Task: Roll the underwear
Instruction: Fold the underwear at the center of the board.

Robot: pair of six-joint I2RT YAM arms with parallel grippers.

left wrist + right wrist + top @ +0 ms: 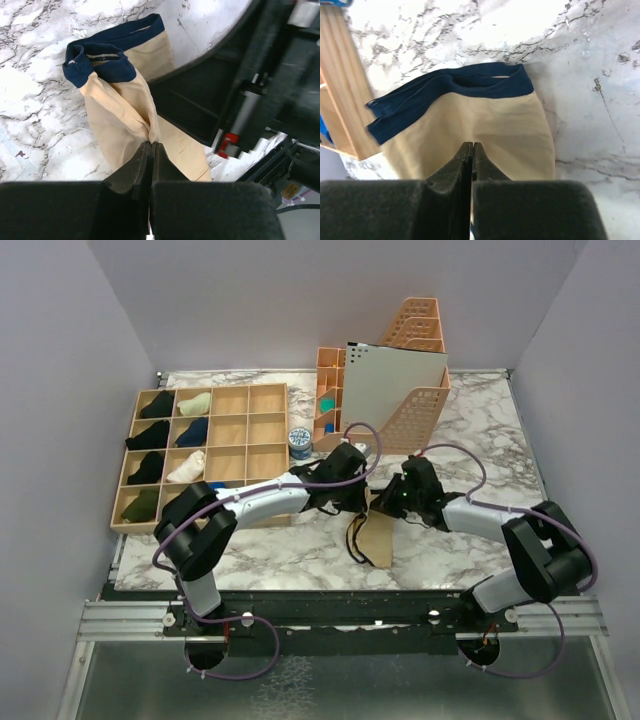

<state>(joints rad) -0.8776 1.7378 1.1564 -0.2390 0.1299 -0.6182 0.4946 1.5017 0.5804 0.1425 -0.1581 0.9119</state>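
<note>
The underwear (372,538) is tan with a navy waistband and lies partly lifted on the marble table between the two arms. In the left wrist view my left gripper (151,143) is shut and pinches a bunched fold of the tan underwear (115,107), whose waistband (100,65) hangs away from it. In the right wrist view my right gripper (472,145) is shut at the tan edge of the underwear (490,120), with the waistband (450,87) beyond. In the top view the left gripper (362,504) and the right gripper (386,504) sit close together over the cloth's far end.
A wooden compartment box (228,455) with rolled garments stands at the left; its side shows in the right wrist view (340,100). A small blue-and-white tin (299,442), an orange organizer (327,400), a white board (392,390) and orange mesh file holders (418,370) stand behind.
</note>
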